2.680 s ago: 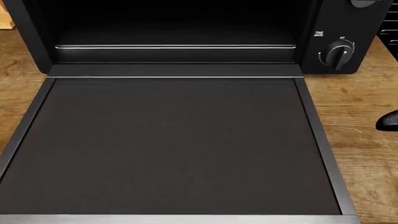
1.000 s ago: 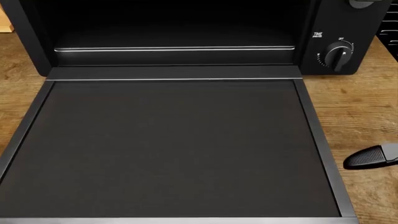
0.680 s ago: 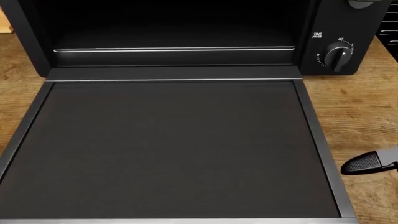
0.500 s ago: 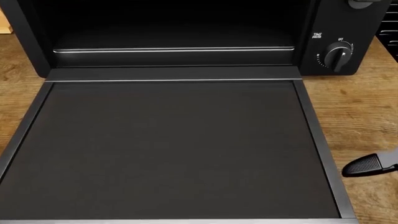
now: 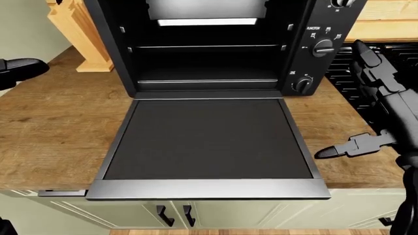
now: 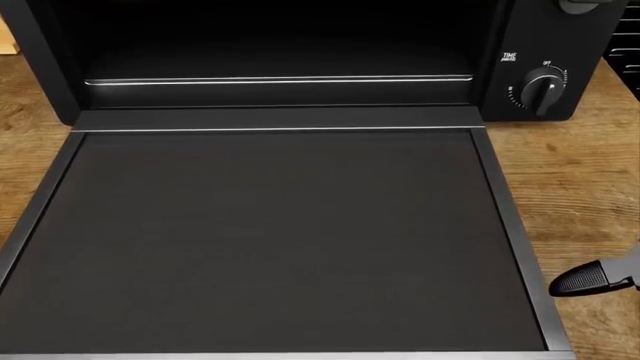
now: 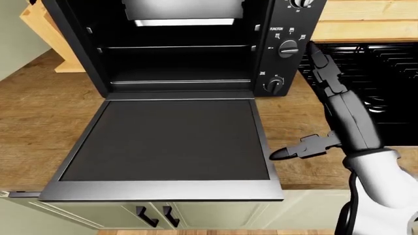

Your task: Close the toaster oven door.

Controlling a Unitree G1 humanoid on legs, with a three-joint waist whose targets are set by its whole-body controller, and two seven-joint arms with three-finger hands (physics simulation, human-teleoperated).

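Note:
The black toaster oven (image 5: 215, 44) stands on the wooden counter (image 5: 52, 122) with its cavity showing. Its door (image 5: 209, 139) lies folded down flat, and the door's silver edge (image 5: 209, 188) overhangs the counter's rim. My right hand (image 7: 297, 103) is open beside the door's right side. One finger (image 7: 320, 61) points up next to the oven's knobs, while the thumb (image 7: 294, 151) points left, just short of the door frame. In the head view only that thumb tip (image 6: 590, 279) shows. My left hand (image 5: 19, 68) is a dark shape at the left-eye view's left edge, far from the door.
A wooden knife block (image 5: 78, 34) stands left of the oven. A black stove grate (image 7: 372, 73) lies to the right, behind my right arm. Three knobs (image 5: 323, 47) (image 5: 302, 84) sit on the oven's right panel. Pale green cabinet doors (image 5: 170, 215) are below the counter.
In the head view my right thumb tip has slid down along the door's right side and slightly left. The door has stayed flat, and the camera has barely shifted.

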